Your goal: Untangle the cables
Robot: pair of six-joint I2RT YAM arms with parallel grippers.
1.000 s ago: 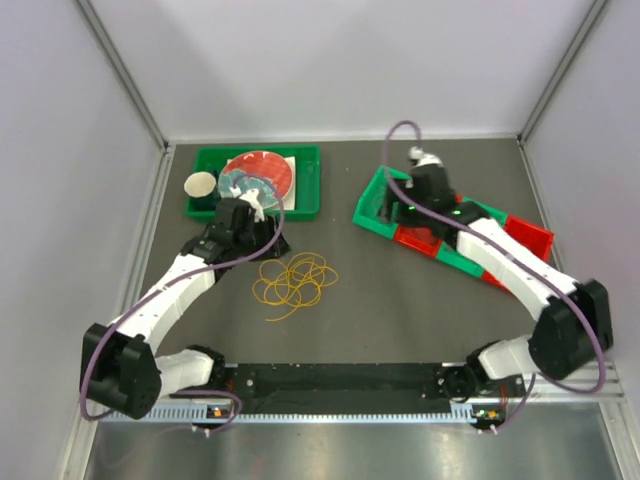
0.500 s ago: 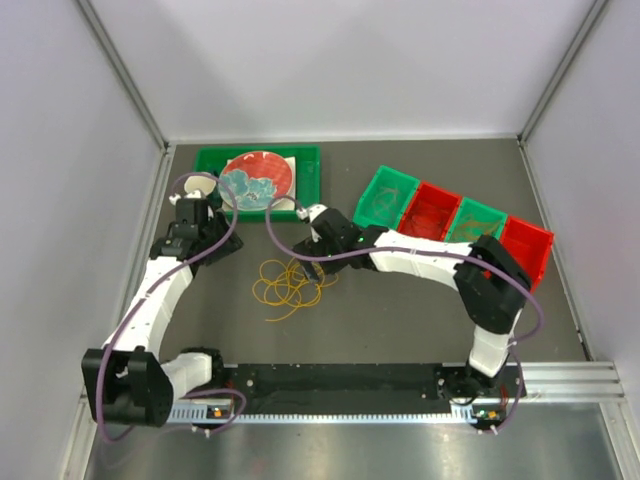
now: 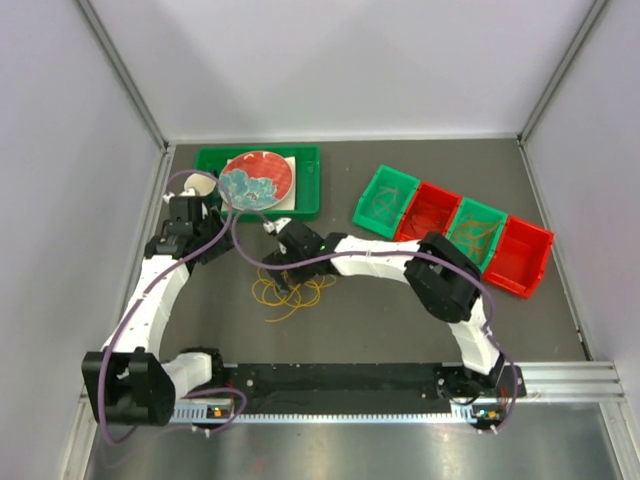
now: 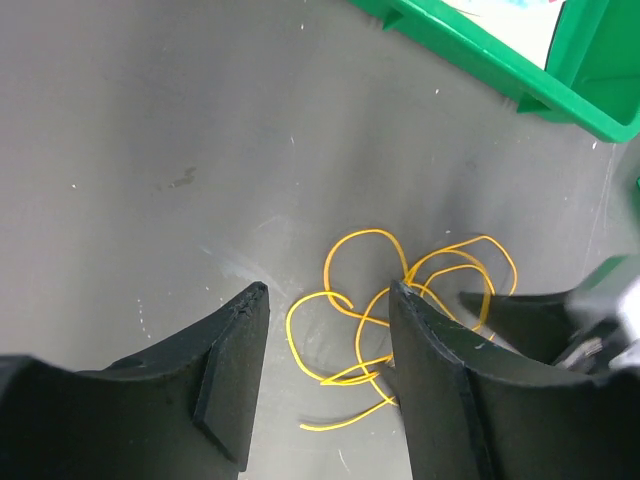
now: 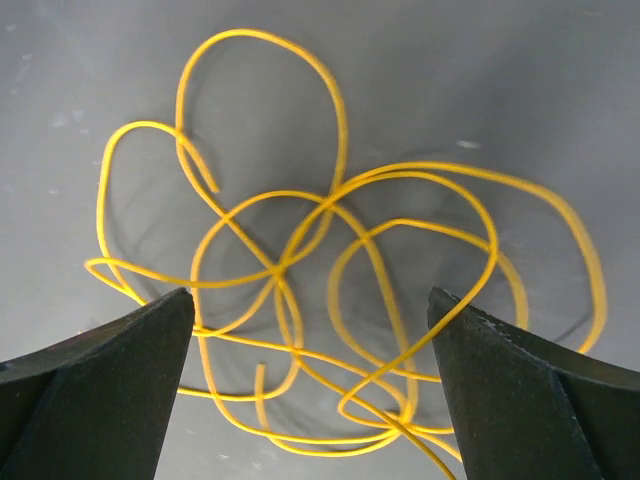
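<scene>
Yellow cables (image 3: pixel 290 290): a single tangle of thin overlapping loops lying on the dark grey table (image 3: pixel 380 320), left of centre in the top view. One loose end trails off the tangle's lower left. In the right wrist view the loops (image 5: pixel 330 270) cross one another several times around the frame centre and cast soft shadows on the surface.

Right gripper (image 3: pixel 284 272): sits over the upper part of the tangle, its arm stretched across from the lower right of the top view. In its own camera the gripper (image 5: pixel 310 300) is spread wide, with its dark fingers (image 5: pixel 100 380) in the two lower corners. The tangle lies between them and nothing is clamped. Contact between the tips and the table: cannot tell.

Left gripper (image 3: pixel 205 245): up and left of the tangle, apart from it. In its own camera the gripper (image 4: pixel 328 300) has its fingers parted and empty. The cables (image 4: pixel 400 300) lie beyond the tips, partly hidden behind the right-hand finger. The right gripper (image 4: pixel 560 320) shows as a blur at the right edge.

Surroundings: a green tray (image 3: pixel 310 185) at the upper left of the table holds a red plate (image 3: pixel 258 180) with a blue-green pattern. A beige cup (image 3: pixel 198 185) stands at the tray's left end. A row of four bins (image 3: pixel 525 250), alternating green and red, slants across the right side. Thin wire shows faintly inside the green ones.
</scene>
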